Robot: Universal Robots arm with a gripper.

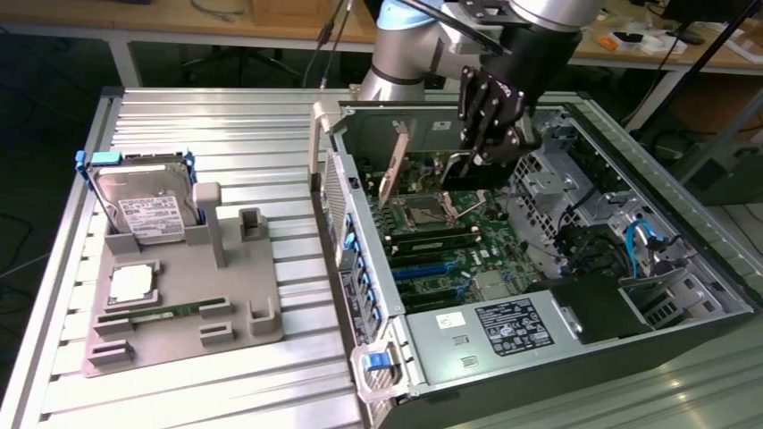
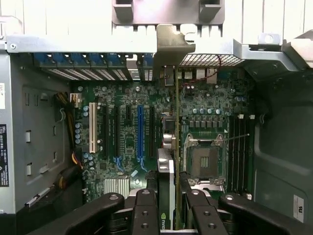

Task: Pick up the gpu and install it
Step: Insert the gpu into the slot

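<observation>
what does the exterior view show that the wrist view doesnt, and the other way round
Exterior view: the hard drive in its blue frame and the green memory stick, both on the grey tray beside the case, plus the arm reaching into it.
Wrist view: the fingers closed on the gpu, seen edge-on over the board, and a white slot.
Both: the motherboard and the CPU socket.

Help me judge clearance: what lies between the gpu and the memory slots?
The CPU socket lies between the gpu and the memory slots, in the wrist view.
</observation>
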